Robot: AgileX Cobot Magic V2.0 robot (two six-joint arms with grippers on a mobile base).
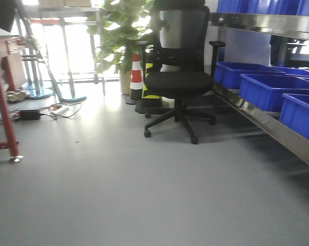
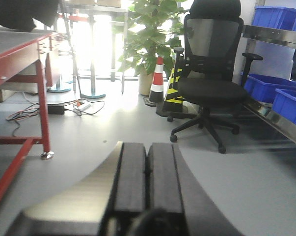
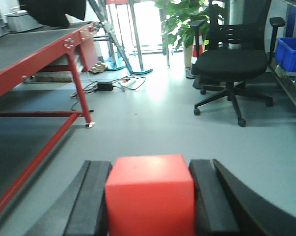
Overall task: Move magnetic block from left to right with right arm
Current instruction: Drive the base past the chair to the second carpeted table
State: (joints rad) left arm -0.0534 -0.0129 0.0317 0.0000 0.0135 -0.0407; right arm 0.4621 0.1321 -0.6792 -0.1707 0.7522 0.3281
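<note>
**Block clamped in the right pincer, carried clear of the table**

The grey floor [image 3: 152,128] fills most of what I see, so both wrists are pointing out across the room, not down at a work surface. The red table [image 3: 40,54] sits off to the left in the right wrist view. An office chair [image 3: 231,64] stands well apart, ahead and to the right, and blue bins [image 1: 269,89] line the shelf past it. None of it is near the arms.

The right gripper [image 3: 150,164] is closed to the width of the magnetic block [image 3: 150,196]. One dark finger presses each opposite side face, and the cube's top face shows between them. Gripping flat face to flat face should stop the sharp-edged cube from twisting. I see nothing under it but floor far behind, so I judge this to be the carry, with the set-down not yet done.

The left gripper [image 2: 148,147] has its two pads pressed together with nothing between them, parked because this job belongs to the other arm.
</note>
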